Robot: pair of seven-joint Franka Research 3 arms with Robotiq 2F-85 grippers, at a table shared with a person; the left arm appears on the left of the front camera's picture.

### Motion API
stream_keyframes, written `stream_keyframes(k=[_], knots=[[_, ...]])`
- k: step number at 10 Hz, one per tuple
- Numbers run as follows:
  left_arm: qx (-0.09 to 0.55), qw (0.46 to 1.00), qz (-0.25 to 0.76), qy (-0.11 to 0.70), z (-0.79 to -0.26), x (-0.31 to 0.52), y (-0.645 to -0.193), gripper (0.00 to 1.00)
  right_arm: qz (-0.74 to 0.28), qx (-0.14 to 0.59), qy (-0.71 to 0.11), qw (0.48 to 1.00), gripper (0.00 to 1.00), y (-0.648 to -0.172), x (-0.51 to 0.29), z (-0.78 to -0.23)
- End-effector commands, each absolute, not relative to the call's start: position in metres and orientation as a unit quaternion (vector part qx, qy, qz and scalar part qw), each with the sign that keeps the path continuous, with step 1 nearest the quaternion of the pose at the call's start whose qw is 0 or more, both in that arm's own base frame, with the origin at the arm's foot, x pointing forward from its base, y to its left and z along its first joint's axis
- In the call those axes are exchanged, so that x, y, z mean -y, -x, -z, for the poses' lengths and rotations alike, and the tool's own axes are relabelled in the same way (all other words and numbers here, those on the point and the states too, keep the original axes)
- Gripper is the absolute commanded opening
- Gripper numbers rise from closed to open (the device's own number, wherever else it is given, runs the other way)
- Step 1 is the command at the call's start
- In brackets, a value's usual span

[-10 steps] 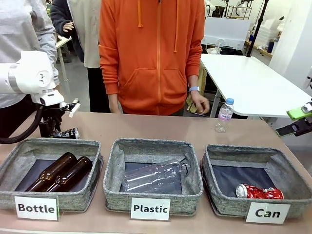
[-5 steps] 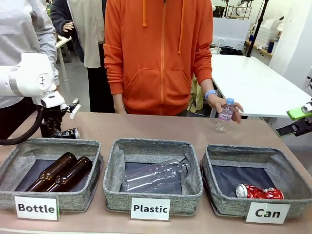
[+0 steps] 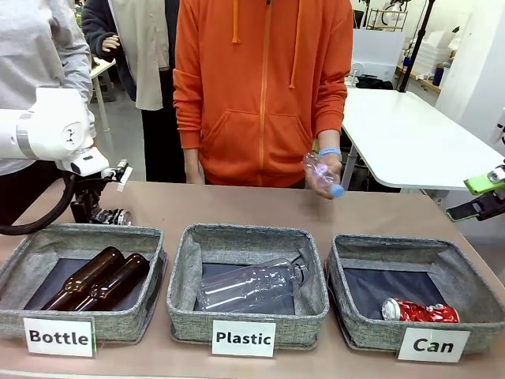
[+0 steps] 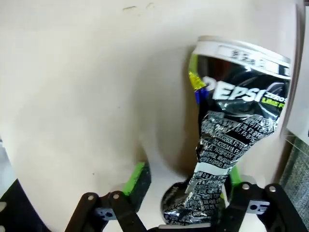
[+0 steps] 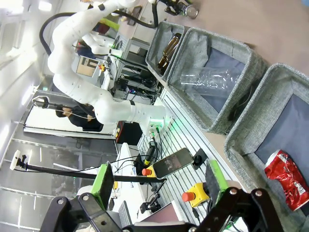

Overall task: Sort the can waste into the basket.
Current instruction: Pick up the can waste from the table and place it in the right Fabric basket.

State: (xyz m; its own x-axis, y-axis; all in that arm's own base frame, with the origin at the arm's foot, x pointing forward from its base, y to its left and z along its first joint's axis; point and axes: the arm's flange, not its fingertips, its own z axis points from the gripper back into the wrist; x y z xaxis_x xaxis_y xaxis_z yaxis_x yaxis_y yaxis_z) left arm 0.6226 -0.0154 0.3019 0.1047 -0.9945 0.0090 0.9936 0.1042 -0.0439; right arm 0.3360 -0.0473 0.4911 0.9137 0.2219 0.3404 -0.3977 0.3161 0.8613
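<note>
Silver-and-black can between left gripper fingers

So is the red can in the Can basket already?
Yes, in. The crushed red can lies on the dark bottom of the basket labelled Can.

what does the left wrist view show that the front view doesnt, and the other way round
Left wrist view alone: the silver-and-black crushed can up close, with its Pepsi print, lying between the left gripper's green pads on the bare table.

Front view alone: a person's hand holding a small plastic bottle; three baskets, with brown bottles in "Bottle", a clear bottle in "Plastic", and the red crushed can in the "Can" basket; the right gripper open at the right edge.

Both: the left gripper beside the "Bottle" basket, and the tabletop.
</note>
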Motion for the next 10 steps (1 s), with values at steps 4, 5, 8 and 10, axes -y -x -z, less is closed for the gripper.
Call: stream_keyframes(k=[4, 5, 8, 10], knots=[[-0.023, 0.746, 0.665, 0.004, -0.296, 0.017, -0.618, 0.06, -0.203, 0.08, -0.55, 0.806, 1.0, -0.335, 0.051, -0.491], [-0.023, 0.746, 0.666, 0.004, -0.295, 0.017, -0.618, 0.0, -0.203, 0.08, -0.55, 0.806, 1.0, -0.335, 0.051, -0.491], [-0.023, 0.748, 0.663, 0.002, -0.296, 0.015, -0.617, 0.0, -0.203, 0.08, -0.55, 0.806, 1.0, -0.335, 0.051, -0.491], [-0.019, 0.744, 0.668, 0.009, -0.318, 0.005, -0.609, 0.0, -0.203, 0.08, -0.55, 0.806, 1.0, -0.335, 0.051, -0.491]])
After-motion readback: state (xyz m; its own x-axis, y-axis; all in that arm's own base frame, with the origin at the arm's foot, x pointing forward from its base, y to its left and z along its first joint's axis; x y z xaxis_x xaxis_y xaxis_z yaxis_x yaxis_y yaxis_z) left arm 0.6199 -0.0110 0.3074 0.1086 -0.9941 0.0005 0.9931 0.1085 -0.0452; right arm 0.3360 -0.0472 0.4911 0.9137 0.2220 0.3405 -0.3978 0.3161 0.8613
